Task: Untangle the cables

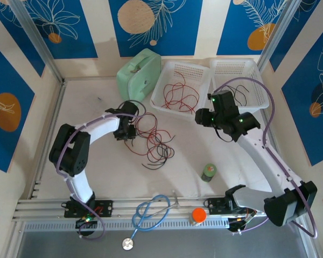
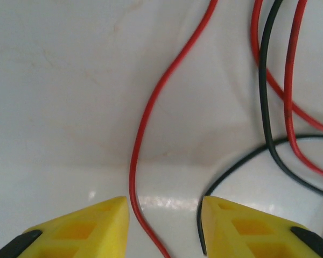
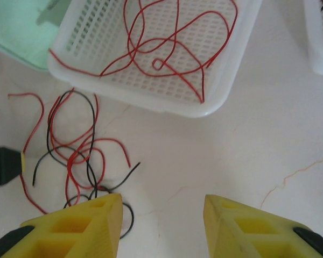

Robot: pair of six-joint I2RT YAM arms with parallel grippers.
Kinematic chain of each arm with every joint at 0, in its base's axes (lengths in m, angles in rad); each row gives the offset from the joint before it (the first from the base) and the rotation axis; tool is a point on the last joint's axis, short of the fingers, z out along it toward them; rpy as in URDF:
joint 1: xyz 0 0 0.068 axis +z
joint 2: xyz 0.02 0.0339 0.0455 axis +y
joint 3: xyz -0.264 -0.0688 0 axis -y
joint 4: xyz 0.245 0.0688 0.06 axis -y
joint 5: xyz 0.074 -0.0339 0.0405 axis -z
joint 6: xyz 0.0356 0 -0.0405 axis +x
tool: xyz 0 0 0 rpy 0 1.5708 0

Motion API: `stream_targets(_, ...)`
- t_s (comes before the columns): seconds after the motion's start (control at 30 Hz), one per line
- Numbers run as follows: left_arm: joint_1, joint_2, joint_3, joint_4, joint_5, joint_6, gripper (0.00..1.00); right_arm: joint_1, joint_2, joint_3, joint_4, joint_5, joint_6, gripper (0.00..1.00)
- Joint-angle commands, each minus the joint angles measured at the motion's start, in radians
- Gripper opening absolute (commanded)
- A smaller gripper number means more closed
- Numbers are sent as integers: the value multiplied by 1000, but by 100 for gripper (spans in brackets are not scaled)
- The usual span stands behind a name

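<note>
Top: likely limp, light cables (image 1: 153, 141) tangle mid-frame on the tabletop (image 1: 91, 105), left claw (image 1: 127, 134) beside them. Left wrist: claw half-open, red cable (image 2: 142, 134) between its tips; pinch there. Right wrist: right claw (image 3: 162, 226) half-open, empty, cables at left

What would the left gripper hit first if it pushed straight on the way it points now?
The left gripper would most likely meet the red wire running between its open fingertips, then the white table; depth is unclear.
</note>
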Motion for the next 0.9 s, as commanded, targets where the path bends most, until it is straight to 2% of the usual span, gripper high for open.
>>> stream_targets(0.0, 21, 40, 48, 11, -48, 50, 40, 21, -25, -32, 4, 30, 45, 44)
stream_targets(0.17, 30, 78, 114, 17, -29, 124, 36, 40, -37, -30, -20, 50, 45, 43)
stream_targets(0.3, 1, 15, 114, -1, 34, 133, 35, 43, -53, -27, -32, 69, 48, 43)
stream_targets(0.53, -102, -81, 106, -64, 182, 93, 35, 36, -63, -22, -48, 94, 43, 44)
stream_targets(0.87, -180, 5, 113, 42, 265, 15, 34, 28, -99, -38, -59, 95, 41, 44)
